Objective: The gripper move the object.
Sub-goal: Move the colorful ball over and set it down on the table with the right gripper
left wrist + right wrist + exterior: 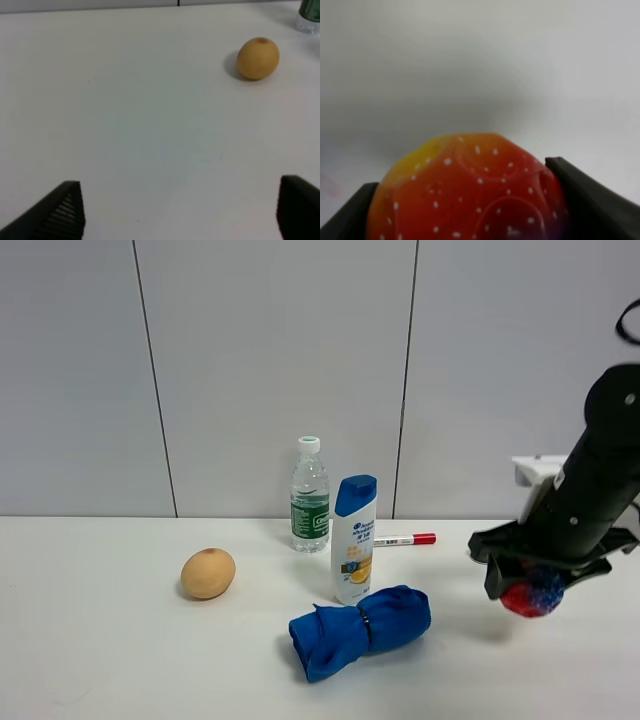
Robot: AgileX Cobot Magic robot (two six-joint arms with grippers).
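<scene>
The object, a bumpy red, blue and yellow ball point(533, 594), hangs in my right gripper point(540, 585) at the right of the exterior high view, a little above the white table point(120, 660). The right wrist view shows the ball point(470, 192) filling the space between the two black fingers, which press on its sides. My left gripper point(180, 210) is open and empty, well above the table; its arm is out of the exterior high view. A white block point(535, 470) sits on the right arm behind the gripper.
A tan egg-shaped ball point(208, 573) lies at the left; it also shows in the left wrist view point(257, 58). A rolled blue cloth point(360, 630), a white shampoo bottle point(354, 540), a water bottle point(310, 496) and a red-capped marker point(405, 539) stand mid-table.
</scene>
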